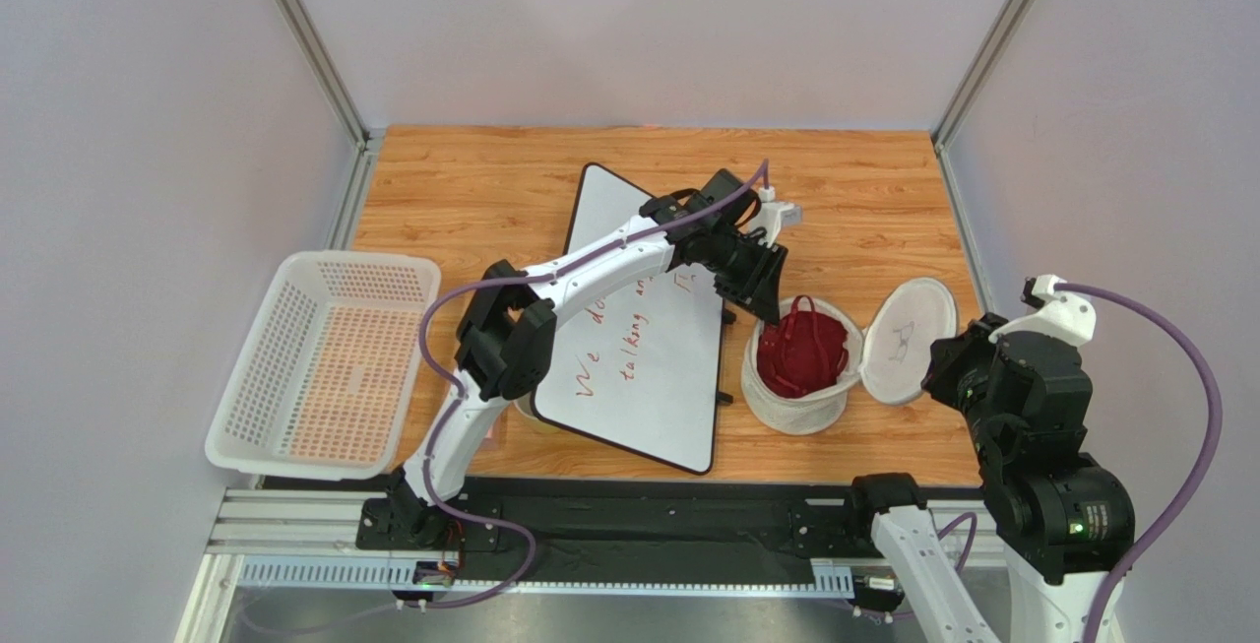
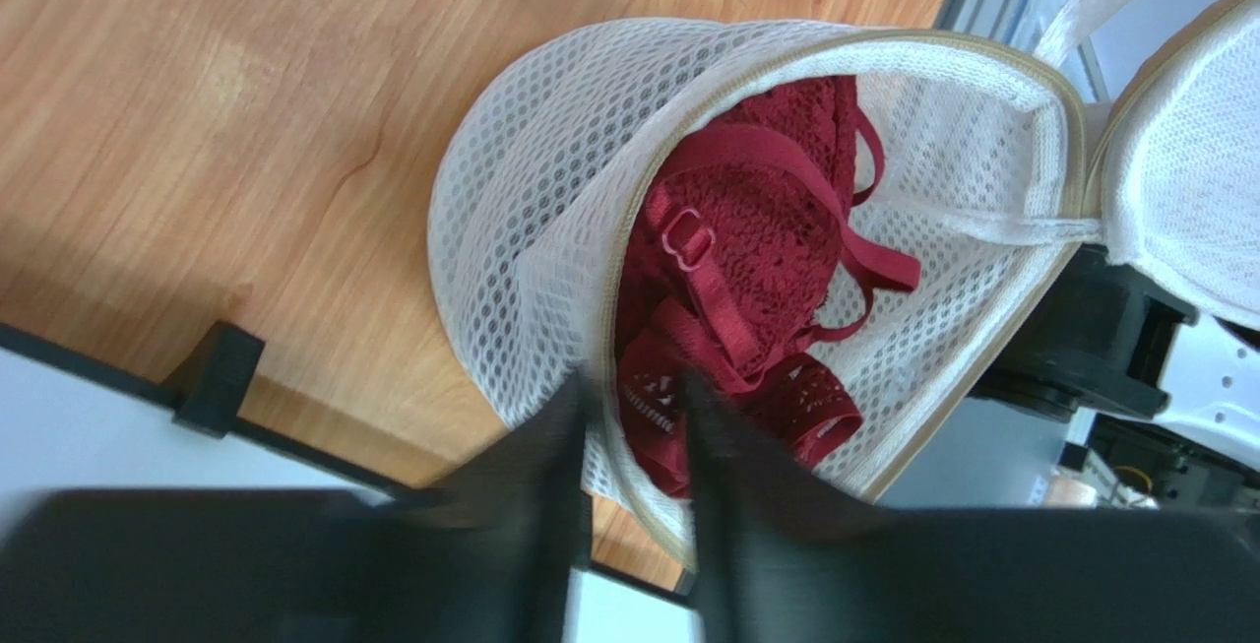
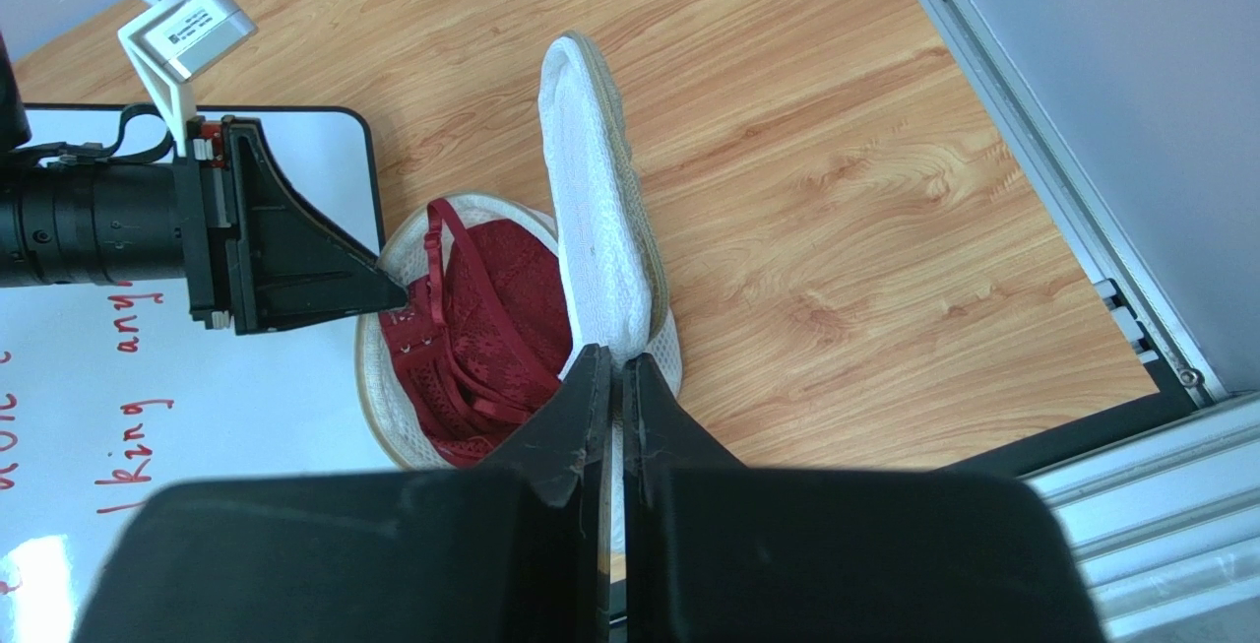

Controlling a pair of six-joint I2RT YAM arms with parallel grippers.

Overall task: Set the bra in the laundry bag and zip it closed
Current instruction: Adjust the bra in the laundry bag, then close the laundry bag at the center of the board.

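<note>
Left gripper (image 2: 633, 395) of mine is at the rim (image 2: 621, 271) of the laundry bag (image 2: 510, 215), on the whiteboard side. Its two jaws are only a little apart and the beige rim stands in the gap between them (the fingers are blurred, so I cannot say if they touch the mesh). My right gripper (image 3: 617, 366) is closed tight on the edge of the lid (image 3: 599, 215), and it holds this white disc up on its edge beside the open mouth of the bag. About the room around: the bag stands on the wooden table (image 1: 488, 185), just beside the right border of the whiteboard (image 1: 651, 377), over which my left arm reaches. On the far side of the bag there is bare wood, and on the right the wood goes on until the metal rail (image 3: 1021, 104) at the table edge. The white basket (image 1: 266, 363) is well apart, at the left edge. The bra (image 2: 740, 230) is inside the bag, a dark red lace heap with thin straps and one small ring visible; one strap loop lies up against the far rim.
</note>
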